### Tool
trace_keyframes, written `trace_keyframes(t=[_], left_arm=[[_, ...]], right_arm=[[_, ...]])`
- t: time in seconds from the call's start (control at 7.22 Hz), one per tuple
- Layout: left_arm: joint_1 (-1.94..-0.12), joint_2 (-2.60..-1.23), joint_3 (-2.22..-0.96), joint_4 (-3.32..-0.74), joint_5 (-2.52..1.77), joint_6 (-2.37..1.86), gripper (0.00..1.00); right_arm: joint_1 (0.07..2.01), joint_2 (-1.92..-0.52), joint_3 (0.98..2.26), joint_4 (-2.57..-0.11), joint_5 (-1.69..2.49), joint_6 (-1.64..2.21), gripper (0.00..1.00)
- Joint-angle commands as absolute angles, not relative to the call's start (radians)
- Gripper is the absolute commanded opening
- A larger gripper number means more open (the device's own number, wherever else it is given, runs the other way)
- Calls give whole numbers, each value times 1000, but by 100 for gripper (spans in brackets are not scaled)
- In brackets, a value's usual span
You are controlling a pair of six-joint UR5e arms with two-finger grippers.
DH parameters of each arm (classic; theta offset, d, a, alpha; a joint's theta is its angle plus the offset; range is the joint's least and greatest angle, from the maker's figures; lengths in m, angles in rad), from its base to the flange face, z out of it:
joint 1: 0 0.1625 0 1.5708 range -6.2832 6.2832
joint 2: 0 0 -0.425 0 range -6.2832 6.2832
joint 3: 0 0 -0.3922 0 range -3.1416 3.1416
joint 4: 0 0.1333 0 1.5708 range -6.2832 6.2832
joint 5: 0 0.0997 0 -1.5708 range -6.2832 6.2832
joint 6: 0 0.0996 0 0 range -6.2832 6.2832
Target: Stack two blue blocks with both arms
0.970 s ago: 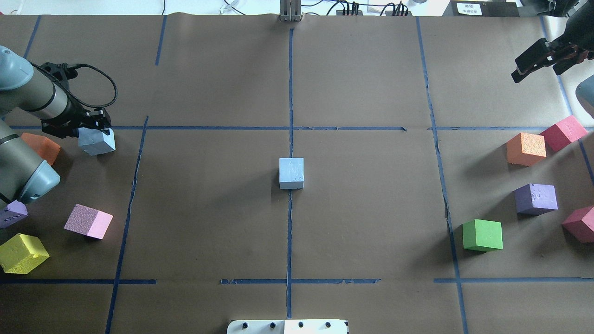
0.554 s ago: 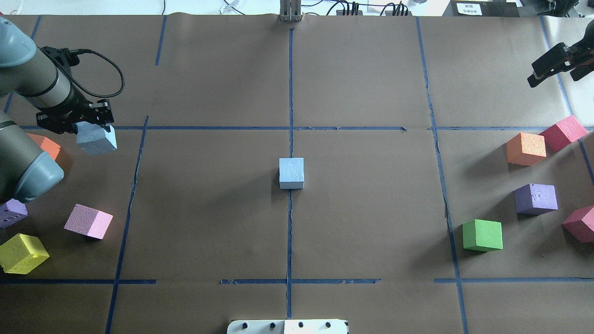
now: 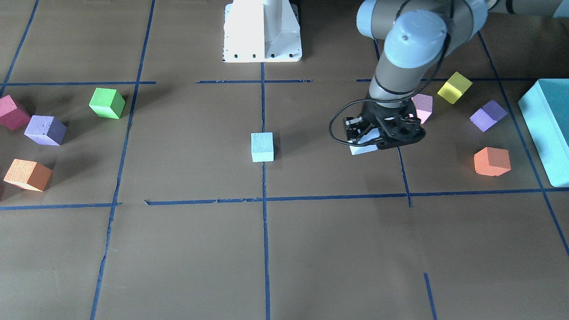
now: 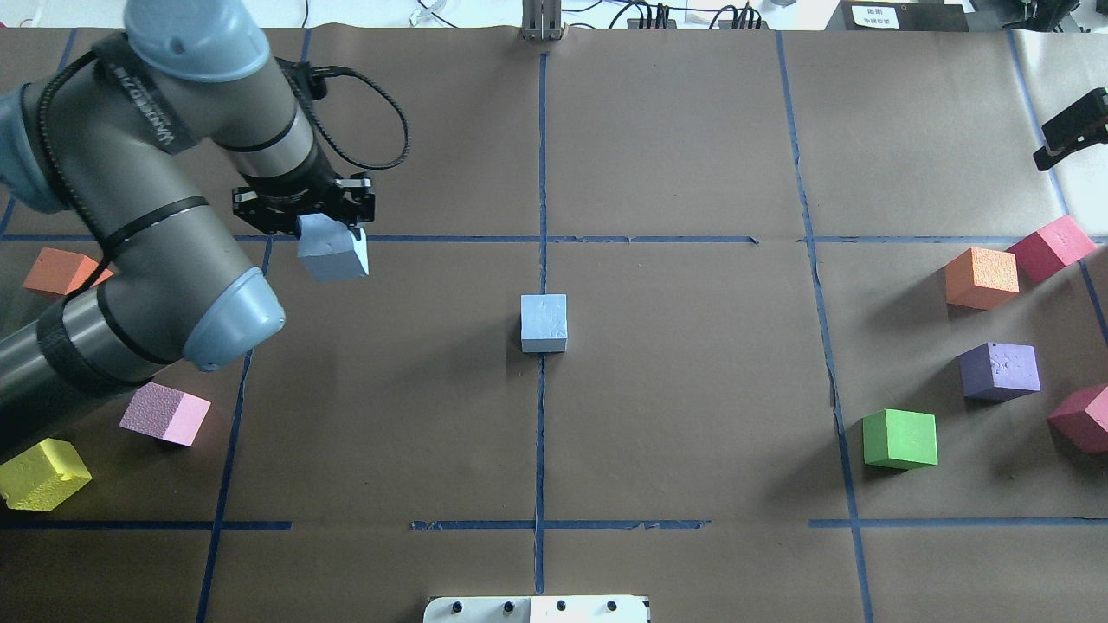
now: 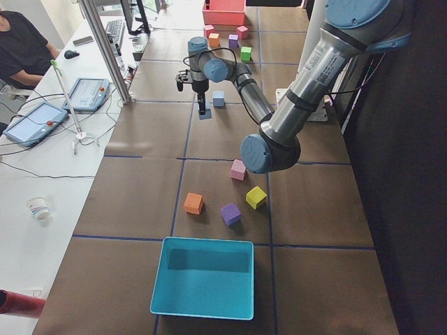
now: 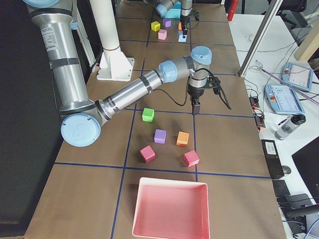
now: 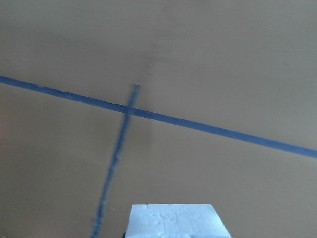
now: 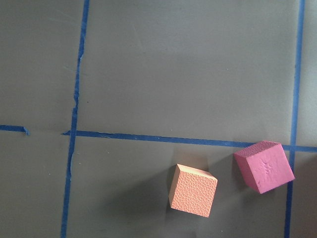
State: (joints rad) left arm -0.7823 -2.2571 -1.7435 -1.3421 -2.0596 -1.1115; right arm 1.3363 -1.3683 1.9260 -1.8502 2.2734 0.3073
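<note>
One pale blue block (image 4: pixel 544 322) sits on the centre tape line, also in the front view (image 3: pixel 262 146). My left gripper (image 4: pixel 332 235) is shut on the second blue block (image 4: pixel 333 255) and holds it above the table, left of the centre block. The front view shows the left gripper (image 3: pixel 381 134) over this block (image 3: pixel 361 148). Its top shows in the left wrist view (image 7: pixel 173 222). My right gripper (image 4: pixel 1072 131) is empty at the far right edge, fingers apart, over an orange cube (image 8: pixel 193 190).
Orange (image 4: pixel 56 270), pink (image 4: pixel 164 414) and yellow (image 4: pixel 41 472) cubes lie at the left. Orange (image 4: pixel 981 277), purple (image 4: pixel 1000 370), green (image 4: pixel 900 439) and magenta (image 4: pixel 1050 247) cubes lie at the right. A teal box (image 3: pixel 549 129) and a pink tray (image 6: pixel 169 209) stand at the table's ends.
My left arm has carried the blue block up and to the right, from the left cubes towards the centre. My right gripper has drawn back further to the right edge.
</note>
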Motion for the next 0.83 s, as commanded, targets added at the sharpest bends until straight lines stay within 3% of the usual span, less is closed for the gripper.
trace_keyframes(t=[0.0,0.28,0.69], left_arm=[[-726,-2463,-1593,-1345,-2057,-1111,4],[-640,-2581,-1470,-1354,-1995,-1133,5],[-602,-2602,-1379,-1442,-1994,-1170,5]], right_arm=[[1400,-1429,1922,-1847,2287,293,100],[1494,-1476,1866,-1847,2389,81,100],[1552,-1502,1816,-1847,2453,-21,100]])
